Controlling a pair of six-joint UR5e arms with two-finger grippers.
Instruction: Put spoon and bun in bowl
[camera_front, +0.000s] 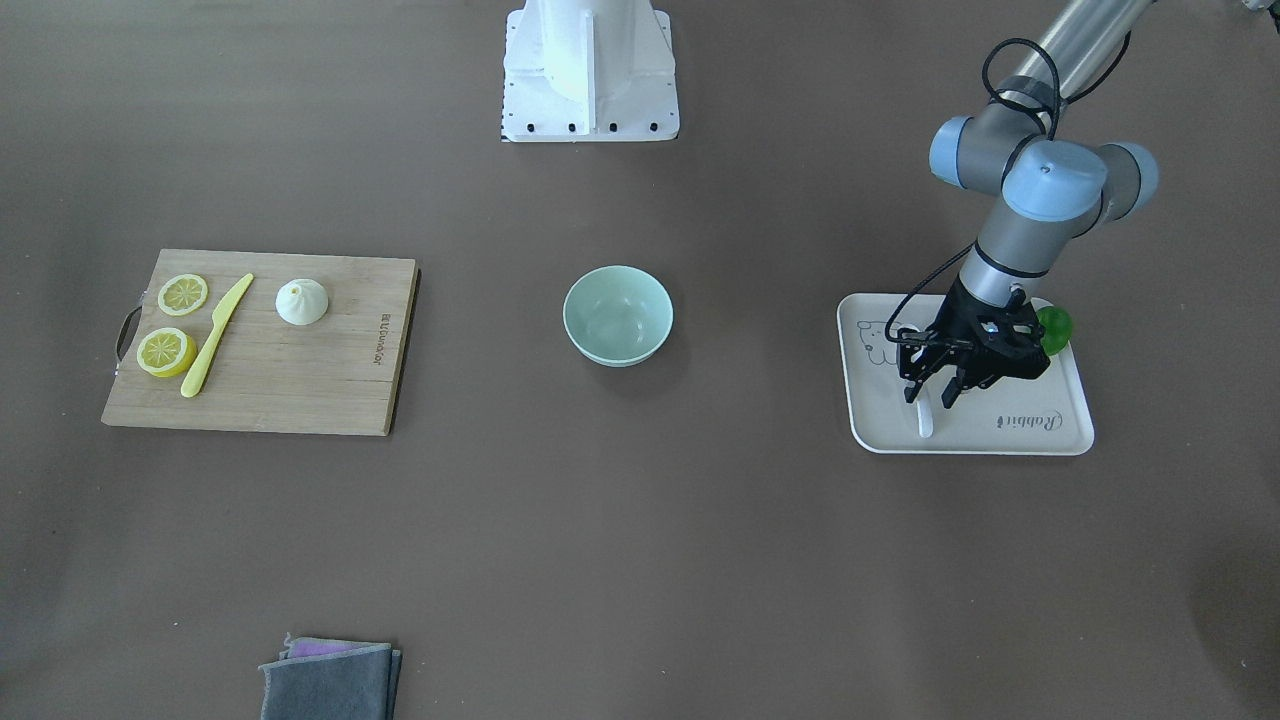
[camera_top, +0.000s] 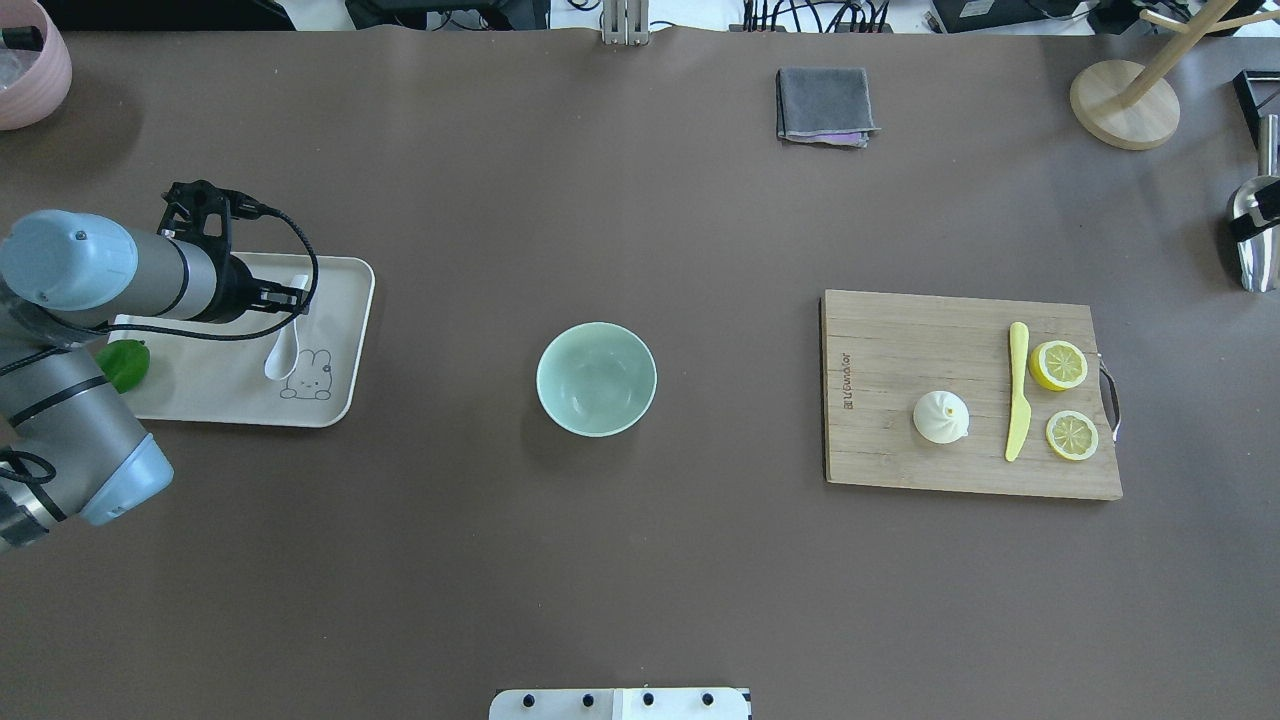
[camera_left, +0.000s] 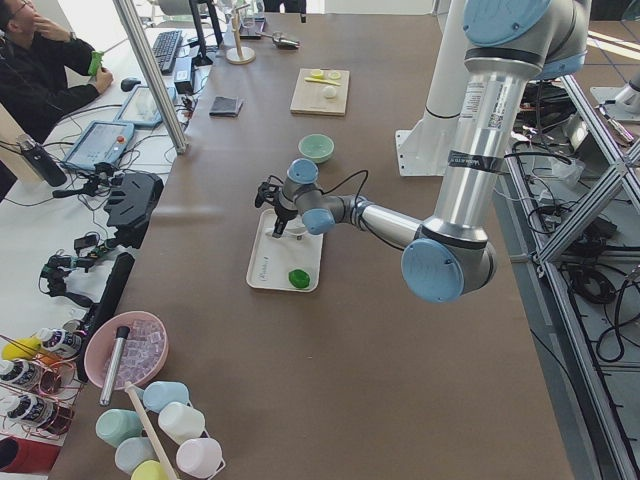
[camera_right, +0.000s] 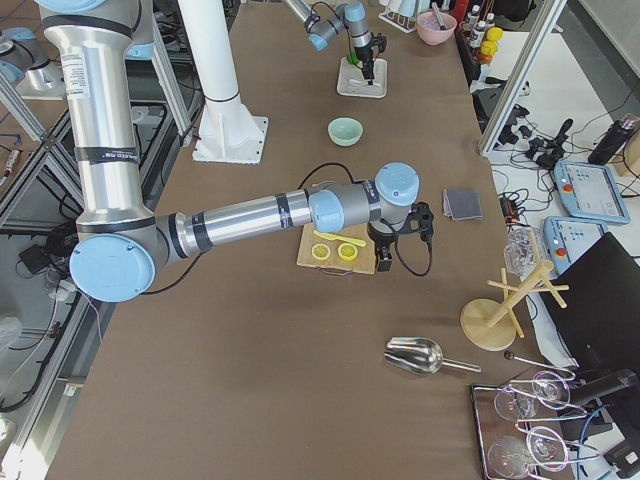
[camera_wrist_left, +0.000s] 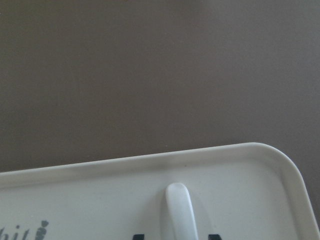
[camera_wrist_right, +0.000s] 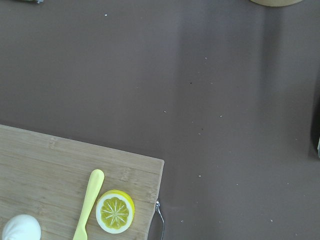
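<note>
The white spoon lies on a cream tray at my left, its handle pointing to the tray's far edge. My left gripper is open and low over the tray, fingers either side of the handle, whose tip shows in the left wrist view. The bun sits on a wooden cutting board at my right and shows in the right wrist view. The mint-green bowl stands empty mid-table. My right gripper hovers over the board's outer end; it is open.
A green lime sits on the tray behind the left gripper. A yellow knife and two lemon slices lie on the board. A folded grey cloth, a wooden stand and a metal scoop are at the far side.
</note>
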